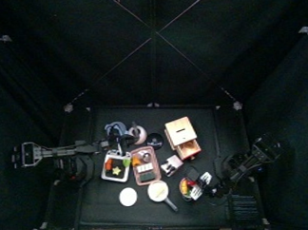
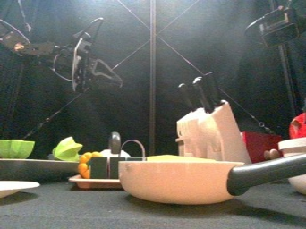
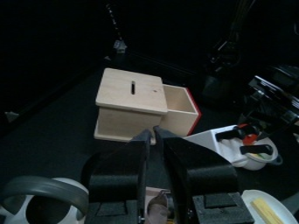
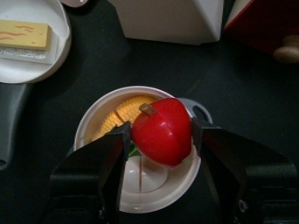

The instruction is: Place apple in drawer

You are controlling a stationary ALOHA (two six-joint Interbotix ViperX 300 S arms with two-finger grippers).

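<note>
The red apple [image 4: 162, 131] sits between my right gripper's [image 4: 163, 150] two jaws, which press on both its sides, just over a white bowl [image 4: 111, 118] with orange fruit in it. In the top view this bowl [image 1: 191, 189] is at the table's front right, with the right gripper [image 1: 205, 185] over it. The drawer [image 1: 184, 135], a light-tan wooden box with a dark slot, stands at the back middle; in the left wrist view the drawer [image 3: 138, 105] has its tray pulled partly out. My left gripper [image 3: 155, 144] is shut and empty, held high left of the drawer [image 2: 81, 58].
A cream pan [image 2: 180, 179] with a dark handle lies at the front. A white knife block [image 2: 213, 134] and a red box [image 2: 257, 143] stand behind it. A brown tray [image 1: 114, 166] of food, a white plate [image 1: 127, 197] and a green piece of toy food are on the left.
</note>
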